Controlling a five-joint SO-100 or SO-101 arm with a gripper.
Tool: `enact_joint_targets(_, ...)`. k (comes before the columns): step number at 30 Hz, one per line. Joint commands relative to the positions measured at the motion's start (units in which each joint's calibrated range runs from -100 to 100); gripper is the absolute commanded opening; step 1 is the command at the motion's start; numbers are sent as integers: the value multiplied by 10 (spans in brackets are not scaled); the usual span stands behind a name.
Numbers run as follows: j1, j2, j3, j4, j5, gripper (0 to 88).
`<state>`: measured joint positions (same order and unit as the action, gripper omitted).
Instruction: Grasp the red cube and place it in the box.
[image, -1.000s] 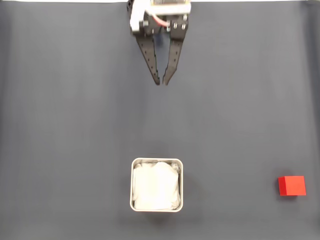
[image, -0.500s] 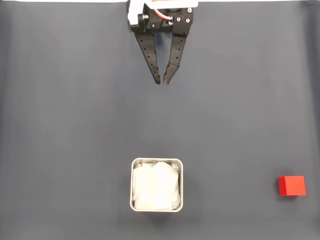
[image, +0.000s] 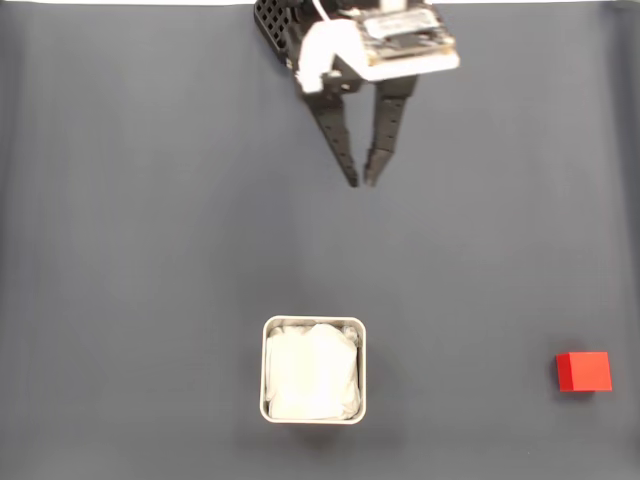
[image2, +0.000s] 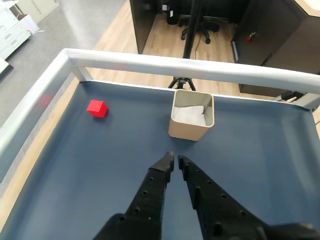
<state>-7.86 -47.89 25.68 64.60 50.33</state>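
Observation:
The red cube (image: 584, 371) lies on the dark mat near the right edge of the fixed view, level with the box; in the wrist view the red cube (image2: 97, 108) is at the upper left. The box (image: 313, 322), a square tin lined with crumpled white paper, stands at the bottom centre. In the wrist view the box (image2: 189, 131) is straight ahead of the fingertips. My gripper (image: 362, 183) hangs near the top of the mat, far from both, and holds nothing. In the wrist view my gripper (image2: 175, 158) has its black fingers almost touching, shut.
A dark blue-grey mat (image: 150, 250) covers the table. In the wrist view a raised white rail (image2: 190, 67) borders the mat's far and left sides. Beyond it are wooden floor and office furniture.
The gripper has swung to the right and slightly down in the fixed view, and its body now sits over the fingers. Cube and box have not moved.

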Motion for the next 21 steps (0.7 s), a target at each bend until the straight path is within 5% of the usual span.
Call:
enact_joint_targets(1,-33,18,-36,-10,3,7)
enact_joint_targets(21,-146,135,-68,-78,13,18)
